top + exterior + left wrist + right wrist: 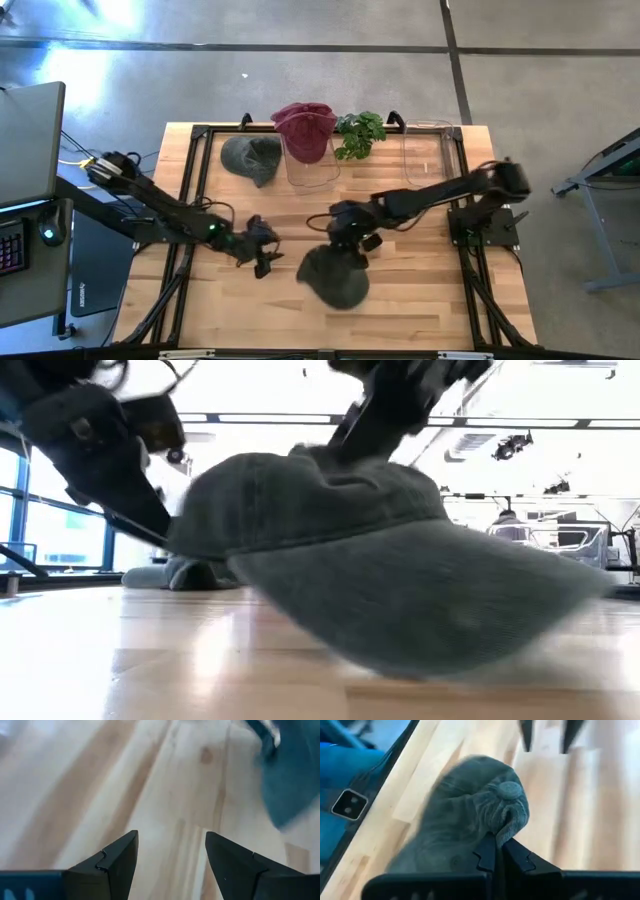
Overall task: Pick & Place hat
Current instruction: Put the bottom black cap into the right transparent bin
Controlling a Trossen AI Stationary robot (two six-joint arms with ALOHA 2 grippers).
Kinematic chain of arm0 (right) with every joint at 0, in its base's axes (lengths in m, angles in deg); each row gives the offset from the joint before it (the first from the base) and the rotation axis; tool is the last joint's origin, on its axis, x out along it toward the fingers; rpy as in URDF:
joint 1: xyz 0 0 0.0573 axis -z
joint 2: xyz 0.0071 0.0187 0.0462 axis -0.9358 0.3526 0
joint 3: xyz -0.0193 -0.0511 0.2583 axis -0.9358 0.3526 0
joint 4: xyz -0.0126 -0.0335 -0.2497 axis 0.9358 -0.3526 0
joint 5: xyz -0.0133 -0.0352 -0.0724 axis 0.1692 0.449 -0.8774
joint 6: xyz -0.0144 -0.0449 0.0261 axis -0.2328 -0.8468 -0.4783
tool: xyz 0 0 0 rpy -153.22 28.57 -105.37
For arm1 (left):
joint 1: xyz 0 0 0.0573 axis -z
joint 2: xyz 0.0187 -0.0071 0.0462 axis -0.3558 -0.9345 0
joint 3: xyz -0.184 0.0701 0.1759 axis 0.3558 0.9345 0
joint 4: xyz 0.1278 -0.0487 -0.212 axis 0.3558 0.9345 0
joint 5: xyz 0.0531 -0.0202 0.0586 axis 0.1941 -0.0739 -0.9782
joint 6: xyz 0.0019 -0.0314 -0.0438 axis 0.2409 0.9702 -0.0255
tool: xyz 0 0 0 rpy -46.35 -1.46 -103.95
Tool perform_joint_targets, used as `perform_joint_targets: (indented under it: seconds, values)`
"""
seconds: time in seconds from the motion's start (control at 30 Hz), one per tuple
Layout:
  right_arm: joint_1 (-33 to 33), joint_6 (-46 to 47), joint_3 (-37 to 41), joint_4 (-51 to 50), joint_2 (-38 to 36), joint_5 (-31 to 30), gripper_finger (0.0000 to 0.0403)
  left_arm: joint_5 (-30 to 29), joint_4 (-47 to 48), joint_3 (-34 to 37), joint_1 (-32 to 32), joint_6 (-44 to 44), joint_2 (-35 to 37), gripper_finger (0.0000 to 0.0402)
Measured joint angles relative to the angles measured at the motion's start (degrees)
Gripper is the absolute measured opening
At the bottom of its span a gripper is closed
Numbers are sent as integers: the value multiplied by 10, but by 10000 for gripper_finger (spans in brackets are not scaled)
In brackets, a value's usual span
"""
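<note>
A grey-green cap (333,277) is held up near the table's middle, close to the near edge; in the low view the cap (380,570) fills the foreground, brim forward. My right gripper (347,238) is over its crown and shut on the cloth, seen in the right wrist view (499,851). My left gripper (264,252) hovers open left of that cap, above bare wood (170,852). A second grey cap (252,157) rests on the table at the far side. A dark red cap (305,128) sits on a clear container. My right gripper pinches a fold of the cap's crown cloth (512,822) just below the top button (509,789), between its two fingers. The fingers come down at a slant from the far right. The cap's brim (430,600) hangs low over the table; whether it touches, I cannot tell.
Along the far edge stand a clear container (312,165) under the red cap, a small green plant (360,133) and another clear container (432,150). Black frame rails (195,175) run along the table's sides. Bare wood lies around the held cap, between the arms and the near edge.
</note>
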Motion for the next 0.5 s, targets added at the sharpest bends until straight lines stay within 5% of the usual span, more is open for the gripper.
perform_joint_targets:
  seconds: [0.23, 0.5]
  values:
    - [-24, 20, 0, -82, -153, -123, 4, -152, 36, 0, 70, 12, 57, 227]
    - [-35, -69, 0, -277, -326, -393, 4, -198, -19, 0, 90, -78, 62, 227]
